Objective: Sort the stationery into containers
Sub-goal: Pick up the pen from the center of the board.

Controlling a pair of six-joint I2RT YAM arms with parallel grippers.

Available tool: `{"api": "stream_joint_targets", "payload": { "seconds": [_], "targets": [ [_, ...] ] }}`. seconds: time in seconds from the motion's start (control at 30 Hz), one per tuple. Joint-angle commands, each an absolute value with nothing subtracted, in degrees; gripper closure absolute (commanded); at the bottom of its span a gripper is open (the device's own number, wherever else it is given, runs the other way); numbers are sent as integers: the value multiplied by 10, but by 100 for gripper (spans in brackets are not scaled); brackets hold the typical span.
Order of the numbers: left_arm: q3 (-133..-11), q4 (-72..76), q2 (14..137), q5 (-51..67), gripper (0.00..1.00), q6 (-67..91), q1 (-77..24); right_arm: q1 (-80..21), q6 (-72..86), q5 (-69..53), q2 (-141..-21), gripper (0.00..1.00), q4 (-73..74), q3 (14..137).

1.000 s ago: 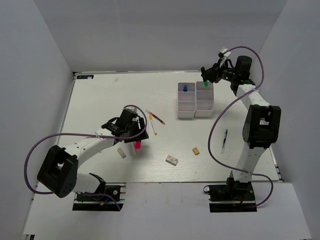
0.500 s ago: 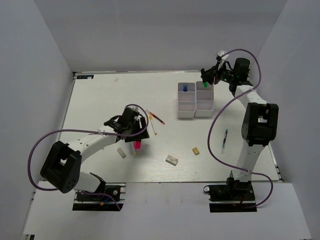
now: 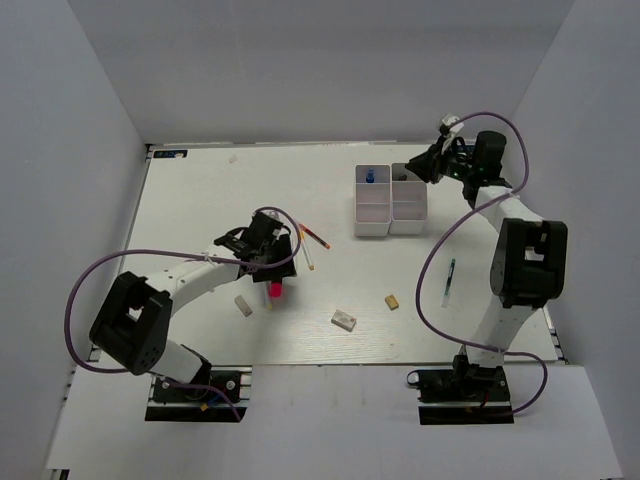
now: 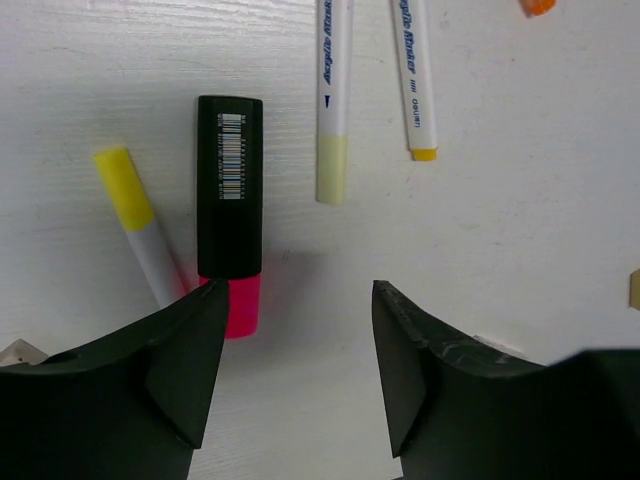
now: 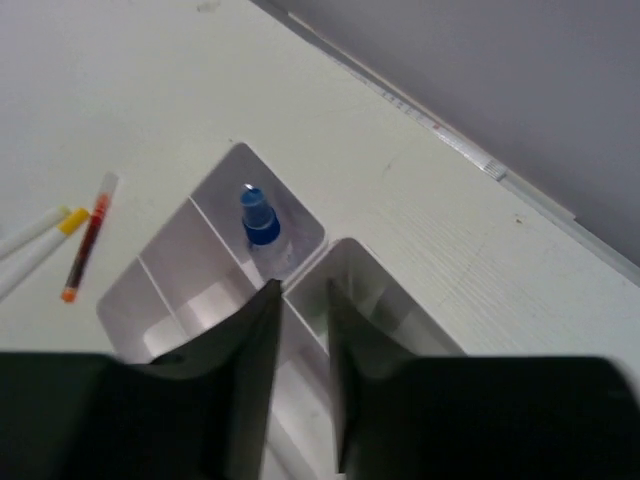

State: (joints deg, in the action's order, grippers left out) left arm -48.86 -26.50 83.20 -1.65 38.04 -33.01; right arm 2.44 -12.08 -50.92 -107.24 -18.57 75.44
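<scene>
Now the left gripper (image 4: 300,295) hangs open beside the pink-and-black plastic marker (image 4: 229,190); the right gripper (image 5: 302,300), narrowly parted and empty, hangs over the white plastic bins (image 5: 172,278).

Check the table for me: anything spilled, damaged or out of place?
Nothing looks spilled or broken. One outlier: a thin dark pen lies alone beside the right arm, well apart from the other loose pens near the left gripper.

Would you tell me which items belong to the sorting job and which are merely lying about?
Job: pink and black marker; yellow-capped white pens; tan eraser block; white eraser block; blue-capped clear bottle; joined white plastic bins.
Lying about: thin dark pen.
</scene>
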Motion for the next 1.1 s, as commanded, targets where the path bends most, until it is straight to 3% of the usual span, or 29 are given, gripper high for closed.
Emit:
{"api": "stream_joint_targets", "payload": {
  "seconds": [0.0,0.13,0.37,0.77,0.87,1.03,1.07],
  "targets": [
    [-518,-278,845,-43,31,371,-332,32,-64,-543,-998,75,-245,725],
    [-548,-294,875,-76,33,371,-332,39,-46,-565,-936,78,-250,665],
    [-591,-331,935,-112,40,345,-326,46,-76,-574,-843,74,-225,567],
    [-656,-364,1016,-113,47,320,-321,57,-69,-577,-796,71,-211,505],
    [-672,-370,1034,-113,56,315,-321,58,-69,-577,-788,64,-207,495],
    [-712,-387,1024,-113,84,304,-321,62,-94,-571,-774,46,-145,500],
    [-719,-387,1009,-105,87,304,-321,65,-110,-562,-767,33,-131,508]
  ]
}}
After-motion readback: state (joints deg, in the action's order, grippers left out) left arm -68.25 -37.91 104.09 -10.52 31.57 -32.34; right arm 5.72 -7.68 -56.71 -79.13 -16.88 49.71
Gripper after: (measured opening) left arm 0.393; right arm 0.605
